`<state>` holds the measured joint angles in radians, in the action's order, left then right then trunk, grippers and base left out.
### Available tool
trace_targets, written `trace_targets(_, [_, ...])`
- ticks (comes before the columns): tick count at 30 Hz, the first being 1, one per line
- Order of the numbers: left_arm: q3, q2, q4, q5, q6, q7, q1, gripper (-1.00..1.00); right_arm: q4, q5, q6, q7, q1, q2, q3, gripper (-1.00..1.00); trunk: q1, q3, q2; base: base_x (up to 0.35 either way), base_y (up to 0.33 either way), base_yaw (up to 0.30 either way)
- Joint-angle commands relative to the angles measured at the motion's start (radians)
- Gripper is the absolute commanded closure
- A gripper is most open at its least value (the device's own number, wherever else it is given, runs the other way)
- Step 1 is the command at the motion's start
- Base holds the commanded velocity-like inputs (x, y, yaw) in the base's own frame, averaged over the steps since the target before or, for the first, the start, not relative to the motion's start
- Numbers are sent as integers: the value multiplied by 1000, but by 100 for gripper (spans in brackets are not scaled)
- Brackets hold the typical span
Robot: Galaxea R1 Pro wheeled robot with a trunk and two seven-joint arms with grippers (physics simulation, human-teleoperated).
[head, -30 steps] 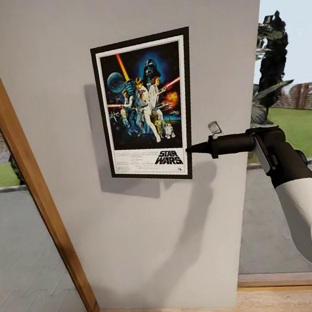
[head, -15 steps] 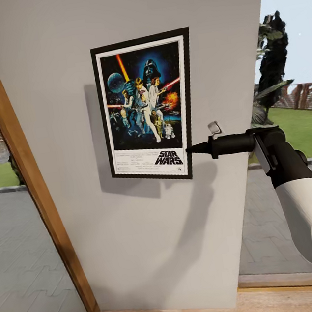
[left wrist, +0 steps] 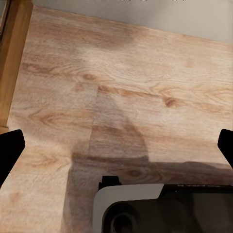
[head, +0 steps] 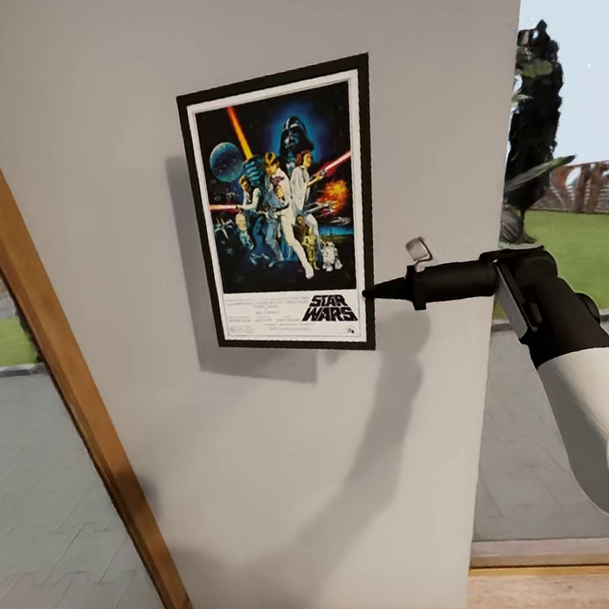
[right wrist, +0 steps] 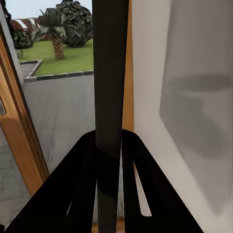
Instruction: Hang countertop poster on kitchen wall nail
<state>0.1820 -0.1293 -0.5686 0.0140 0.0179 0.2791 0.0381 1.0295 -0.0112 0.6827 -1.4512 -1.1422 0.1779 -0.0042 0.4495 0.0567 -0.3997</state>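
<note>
Right arm reaching in from the lower right of the head view, white forearm rising to a black wrist, then bending so the right gripper (head: 373,292) points level toward frame left. Its tips meet the lower right edge of the poster (head: 288,210), and the right wrist view confirms it: the two fingers (right wrist: 80,187) are pressed against the dark frame edge (right wrist: 110,97) from either side, pinching it. One poster, upright rectangle, black frame, white border, blue scene, "STAR WARS" at the bottom, sitting up against the pale grey wall (head: 297,460) in the centre of the frame, a soft shadow on the wall at its left and below. A small pale metal piece (head: 418,250) juts up from the gripper body. The left gripper (left wrist: 116,145) points down at the wooden floor (left wrist: 145,73), its two dark fingertips at the far edges of that view, spread wide with nothing between them. One wooden door frame (head: 44,312) slants down the left side of the head view, with lawn and paving beyond.
</note>
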Motion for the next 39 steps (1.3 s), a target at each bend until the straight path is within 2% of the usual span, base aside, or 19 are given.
trace_targets(1, [4, 0, -1, 1, 1, 6, 1, -100, 0, -2, 14, -5, 0, 0, 0, 100, 0, 0, 0, 93, 14, 0])
trace_targets(39, [4, 0, -1, 1, 1, 6, 0, -100, 0, -2, 14, -6, 2, 0, -1, 100, 0, 0, 0, 54, 2, 0])
